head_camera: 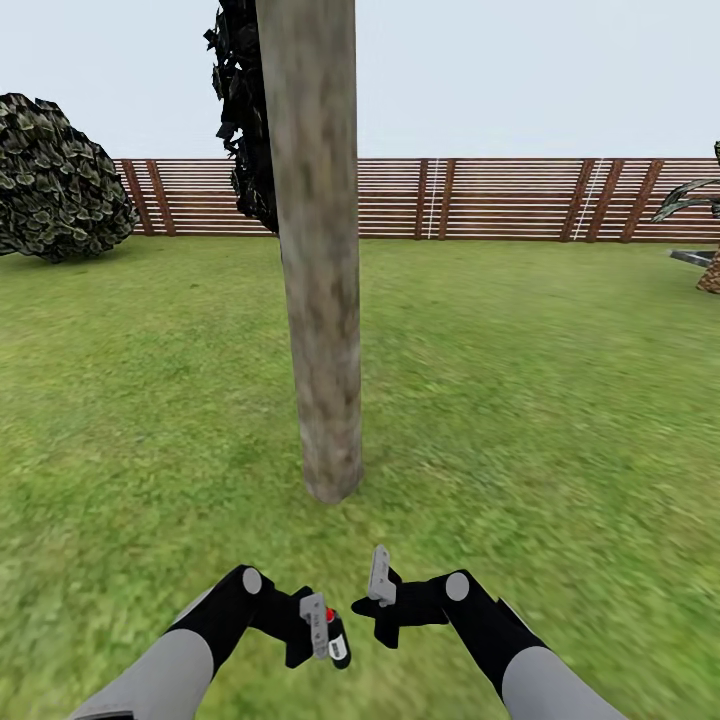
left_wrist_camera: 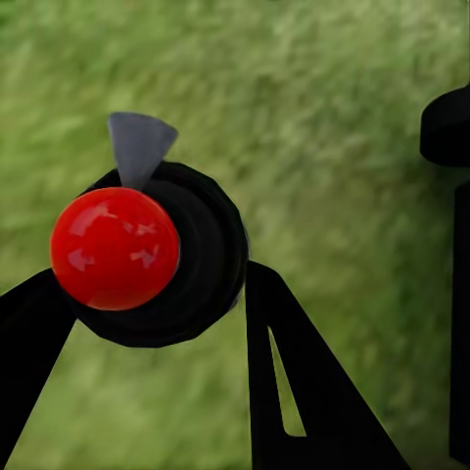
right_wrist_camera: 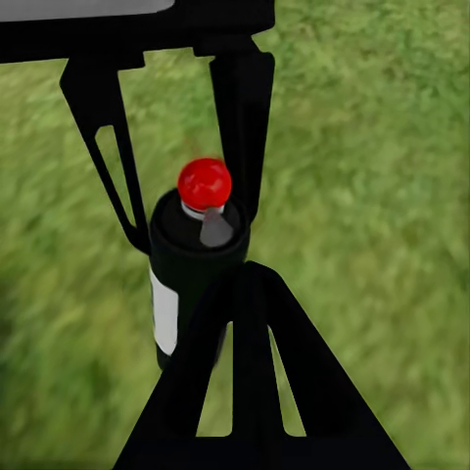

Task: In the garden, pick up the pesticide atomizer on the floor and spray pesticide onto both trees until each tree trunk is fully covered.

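A thick grey-tan tree trunk (head_camera: 318,250) rises from the lawn straight ahead of me, a short way beyond both grippers. I see no white specks on its bark. My left gripper (head_camera: 316,626) is shut on the pesticide atomizer (head_camera: 338,640), a small dark bottle with a red top. In the left wrist view the atomizer (left_wrist_camera: 116,248) sits between the two black fingers, its grey nozzle sticking out from under the red top. My right gripper (head_camera: 380,578) is shut and empty, just right of the left one. The right wrist view looks past its closed fingertips (right_wrist_camera: 245,284) at the held atomizer (right_wrist_camera: 186,264).
A brown slatted fence (head_camera: 480,198) closes off the far side of the lawn. A round bush (head_camera: 55,180) stands at the far left, and a dark narrow tree (head_camera: 245,120) is behind the trunk. Part of a palm (head_camera: 705,240) shows at the right edge. Grass lies all around the trunk.
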You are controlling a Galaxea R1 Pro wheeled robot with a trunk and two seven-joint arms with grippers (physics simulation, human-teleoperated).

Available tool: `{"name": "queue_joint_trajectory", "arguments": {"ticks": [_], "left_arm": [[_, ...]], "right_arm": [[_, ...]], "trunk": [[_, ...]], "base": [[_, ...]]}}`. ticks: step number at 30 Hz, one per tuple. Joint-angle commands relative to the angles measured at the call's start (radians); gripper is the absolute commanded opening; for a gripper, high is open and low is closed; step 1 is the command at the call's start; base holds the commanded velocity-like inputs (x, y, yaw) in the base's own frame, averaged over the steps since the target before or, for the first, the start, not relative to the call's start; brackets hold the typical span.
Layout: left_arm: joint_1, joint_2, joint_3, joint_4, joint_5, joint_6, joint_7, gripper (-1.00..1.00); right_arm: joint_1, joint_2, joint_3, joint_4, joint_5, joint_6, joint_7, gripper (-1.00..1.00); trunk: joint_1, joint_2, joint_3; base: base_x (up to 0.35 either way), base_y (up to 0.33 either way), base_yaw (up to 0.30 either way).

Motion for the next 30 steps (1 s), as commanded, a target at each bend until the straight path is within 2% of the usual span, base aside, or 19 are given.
{"name": "queue_joint_trajectory", "arguments": {"ticks": [1, 16, 30], "left_arm": [[-0.001, -0.002, 0.009, -0.001, -0.01, -0.01, -0.003, -1.0], [-0.002, -0.032, 0.009, -0.001, 0.002, -0.014, -0.003, -1.0], [-0.002, -0.036, 0.011, -0.001, 0.006, -0.017, -0.003, -1.0]], "right_arm": [[0.0, 0.0, -0.001, -0.001, 0.009, -0.005, 0.0, -1.0], [0.0, 0.0, -0.001, -0.001, 0.009, -0.006, 0.0, -1.0], [0.0, 0.0, -0.001, -0.001, 0.009, -0.006, 0.0, -1.0]], "trunk": [[0.0, 0.0, -0.001], [0.0, 0.0, -0.001], [0.0, 0.0, -0.001]], "base": [[0.0, 0.0, 0.0], [0.0, 0.0, 0.0], [0.0, 0.0, 0.0]]}}
